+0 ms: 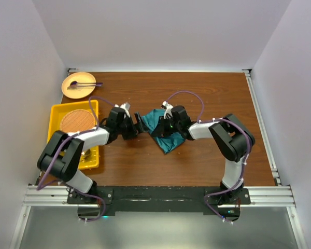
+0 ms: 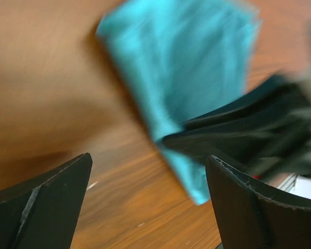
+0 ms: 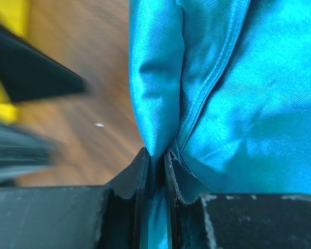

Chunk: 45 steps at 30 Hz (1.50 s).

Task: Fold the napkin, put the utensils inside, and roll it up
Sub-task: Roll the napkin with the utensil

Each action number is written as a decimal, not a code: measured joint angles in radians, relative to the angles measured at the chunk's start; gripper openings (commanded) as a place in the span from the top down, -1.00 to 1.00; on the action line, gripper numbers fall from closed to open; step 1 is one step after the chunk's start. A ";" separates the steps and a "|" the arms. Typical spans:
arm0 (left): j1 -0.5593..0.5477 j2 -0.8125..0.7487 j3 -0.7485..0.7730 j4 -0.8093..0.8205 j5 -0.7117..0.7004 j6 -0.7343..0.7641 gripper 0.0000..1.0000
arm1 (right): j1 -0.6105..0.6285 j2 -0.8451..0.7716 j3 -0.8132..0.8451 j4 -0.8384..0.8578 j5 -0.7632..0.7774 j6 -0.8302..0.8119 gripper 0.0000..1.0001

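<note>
Jaws of the right gripper stand narrow, nipped onto a raised pleat of the napkin. The pleat runs up between the 2 pads and fans out beyond them. Teal cloth fills the ground ahead and to the right of that pinch, and bare table lies to its left.

Across from it, the left gripper is spread wide and holds nothing. Its 2 fingers show wood, a broad patch of cloth and the right gripper's dark jaws between and beyond them. The napkin lies ahead of it and toward the robot's right, just beside its tips.

Seen from above, the cloth sits as a bunched, part-folded heap between the 2 arms near the table's middle. Its long axis runs roughly far to near, leaning a little rightward. Blur in the left wrist view makes its near edge hard to place, so that lean is probably right rather than certain.

Only the right arm is on the cloth. The left is nearer the free left edge, so I judge the next fold calls for a short reach rightward.
</note>
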 measured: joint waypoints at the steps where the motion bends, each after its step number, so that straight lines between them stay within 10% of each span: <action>1: 0.000 0.022 -0.019 0.000 0.003 -0.011 -0.94 | -0.009 0.019 -0.002 0.037 -0.046 0.021 1.00; 11: -0.011 0.163 0.060 0.070 0.004 -0.097 -0.65 | -0.032 0.157 -0.023 0.314 -0.302 0.209 1.00; 20: -0.036 0.220 0.164 -0.112 -0.158 -0.225 0.13 | -0.032 0.158 -0.032 0.335 -0.298 0.243 1.00; 24: -0.038 0.240 0.178 -0.153 -0.199 -0.247 1.00 | -0.032 0.155 -0.026 0.315 -0.298 0.221 1.00; 27: -0.036 0.253 0.200 -0.168 -0.193 -0.240 1.00 | -0.039 0.140 -0.004 0.246 -0.289 0.164 1.00; 35: -0.044 0.260 0.219 -0.201 -0.190 -0.278 1.00 | 0.036 0.007 0.099 -0.165 -0.067 -0.098 -0.13; 45: -0.044 0.261 0.266 -0.335 -0.188 -0.308 1.00 | 0.311 -0.054 0.207 -0.460 0.472 -0.304 -0.32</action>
